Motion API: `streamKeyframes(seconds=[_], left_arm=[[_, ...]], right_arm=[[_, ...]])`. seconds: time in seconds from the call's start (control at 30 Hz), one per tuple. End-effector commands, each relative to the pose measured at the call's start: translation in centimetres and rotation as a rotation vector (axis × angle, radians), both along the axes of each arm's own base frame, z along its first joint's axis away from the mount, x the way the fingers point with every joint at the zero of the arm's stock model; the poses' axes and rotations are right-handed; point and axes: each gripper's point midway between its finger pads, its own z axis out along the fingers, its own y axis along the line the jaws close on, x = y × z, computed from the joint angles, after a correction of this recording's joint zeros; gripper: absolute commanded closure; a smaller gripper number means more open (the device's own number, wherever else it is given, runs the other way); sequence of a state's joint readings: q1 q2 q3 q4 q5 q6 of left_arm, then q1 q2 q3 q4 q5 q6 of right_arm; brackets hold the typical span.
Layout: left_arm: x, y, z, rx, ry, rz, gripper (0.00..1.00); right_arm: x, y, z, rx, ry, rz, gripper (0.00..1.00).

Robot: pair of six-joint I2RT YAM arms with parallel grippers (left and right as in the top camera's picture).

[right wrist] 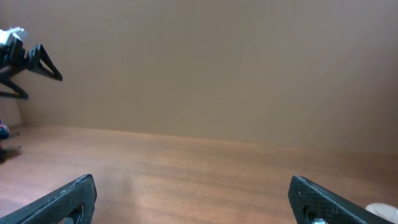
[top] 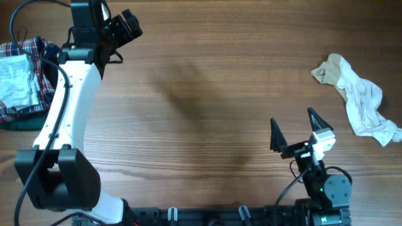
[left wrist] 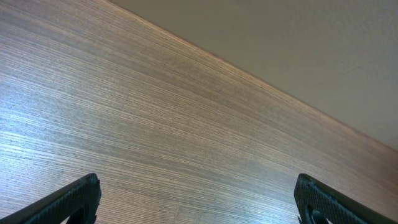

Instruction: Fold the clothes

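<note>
no readable text, no labels, no brands, no numbers, no signs

Matt, finely grained wood table [top: 207, 75]; soft, crumpled cloth clothes [top: 363, 105]

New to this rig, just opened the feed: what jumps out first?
A crumpled cream-and-white garment lies alone by the right edge of the table, while a heap of clothes, plaid and pale-striped, sits at its left edge. Both hands are open and empty: the right hand near the front, the left hand at the back left.
</note>
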State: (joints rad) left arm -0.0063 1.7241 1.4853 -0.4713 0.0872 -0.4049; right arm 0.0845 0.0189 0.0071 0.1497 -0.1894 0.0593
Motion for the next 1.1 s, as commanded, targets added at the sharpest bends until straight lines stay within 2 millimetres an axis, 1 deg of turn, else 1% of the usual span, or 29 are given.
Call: streamKeyframes(seconds=[0.0, 0.1, 0.13, 1.0, 1.03, 1.07], left_arm=[[0.1, 0.3, -0.3, 0.009, 0.004, 0.007, 0.00], [0.1, 0.3, -0.3, 0.009, 0.004, 0.007, 0.00], [0.1, 0.3, -0.3, 0.009, 0.004, 0.007, 0.00], [0.1, 0.3, -0.3, 0.009, 0.005, 0.007, 0.00], [0.0, 0.3, 0.1, 0.009, -0.003, 0.007, 0.00], [-0.4, 0.5, 1.1, 0.009, -0.018, 0.012, 0.00]], right_arm=[[0.1, -0.1, -1.8, -0.012, 0.068, -0.007, 0.00], [0.2, -0.1, -2.9, -0.015, 0.114, -0.007, 0.00], [0.2, -0.1, -3.0, -0.009, 0.120, -0.006, 0.00], [0.2, -0.1, -3.2, -0.007, 0.129, -0.006, 0.00], [0.2, -0.1, -3.2, -0.007, 0.129, -0.006, 0.01], [0.2, -0.1, -3.2, -0.007, 0.129, -0.006, 0.00]])
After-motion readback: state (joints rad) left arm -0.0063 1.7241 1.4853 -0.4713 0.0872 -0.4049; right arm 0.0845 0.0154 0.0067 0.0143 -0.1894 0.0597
